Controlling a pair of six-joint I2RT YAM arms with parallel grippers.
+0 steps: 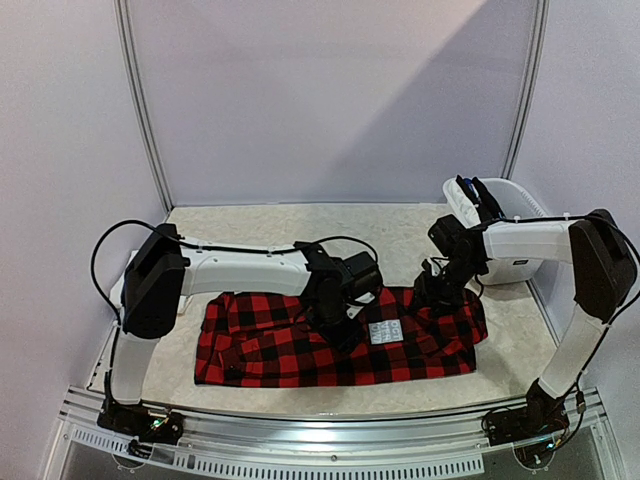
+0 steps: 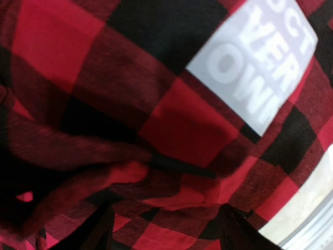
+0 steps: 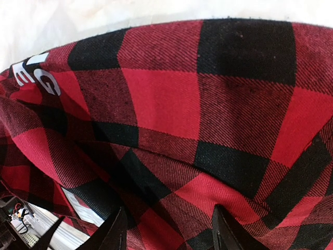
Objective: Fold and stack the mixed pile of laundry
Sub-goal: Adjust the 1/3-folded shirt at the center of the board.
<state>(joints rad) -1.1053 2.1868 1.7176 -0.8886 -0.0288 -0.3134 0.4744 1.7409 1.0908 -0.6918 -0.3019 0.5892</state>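
A red-black plaid garment lies spread across the table, with a white label with lettering near its middle. My left gripper is down on the garment's middle, just left of the label. In the left wrist view the plaid garment is rumpled, and my left gripper has its jaws apart with a raised fold between them. My right gripper is down on the garment's upper right part. In the right wrist view my right gripper is open over creased plaid garment.
A white tub stands at the back right, close behind the right arm, with dark and blue pieces sticking out of it. Bare beige table lies behind the garment. A metal rail runs along the near edge.
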